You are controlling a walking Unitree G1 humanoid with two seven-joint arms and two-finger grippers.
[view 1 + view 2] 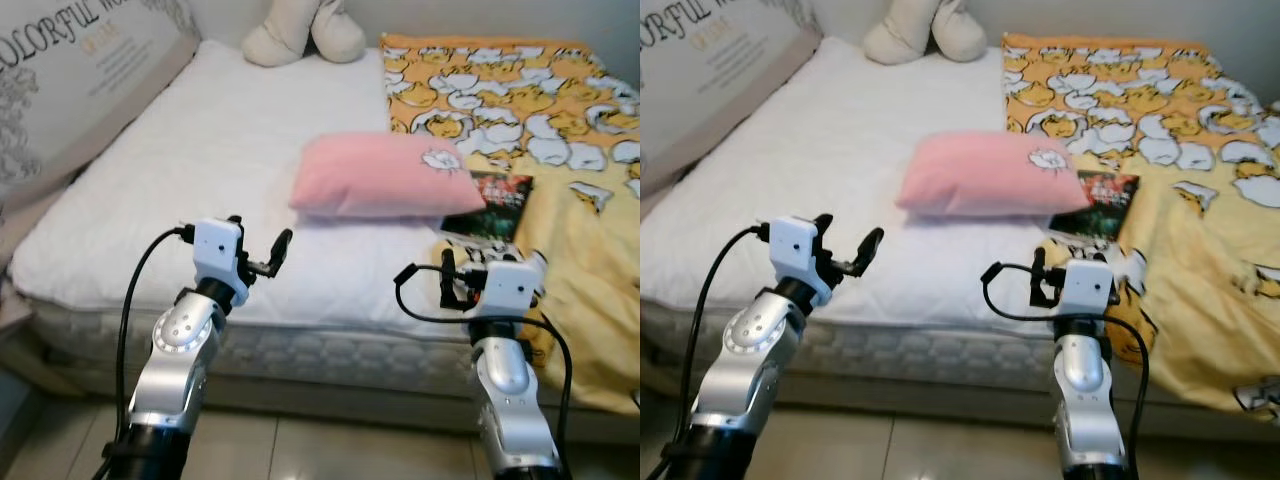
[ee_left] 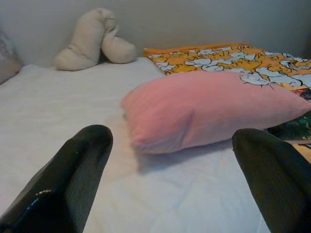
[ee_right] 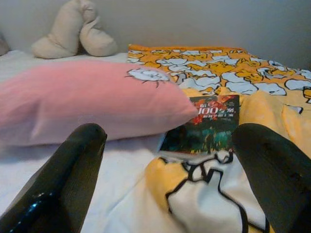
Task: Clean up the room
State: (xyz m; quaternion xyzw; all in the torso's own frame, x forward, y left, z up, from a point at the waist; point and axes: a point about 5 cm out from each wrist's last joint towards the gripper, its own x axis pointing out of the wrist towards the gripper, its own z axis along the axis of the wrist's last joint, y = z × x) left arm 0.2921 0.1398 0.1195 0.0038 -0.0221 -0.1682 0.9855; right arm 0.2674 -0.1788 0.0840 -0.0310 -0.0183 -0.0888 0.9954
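Here, both arms raised, left claw (image 1: 262, 245) and right claw (image 1: 453, 275) spread wide.

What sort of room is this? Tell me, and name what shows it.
Most likely a bedroom. A bed with a white mattress takes up most of the view, with a pink pillow, a yellow patterned blanket and a beige plush toy lying on it.

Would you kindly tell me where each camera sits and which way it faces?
Left eye view: head, looking down at the bed; both arms show, left gripper and right gripper open.
Right eye view: same scene, shifted sideways.
Left wrist view: along its fingers at the pink pillow.
Right wrist view: along its fingers at the book and blanket.
All share the pillow.
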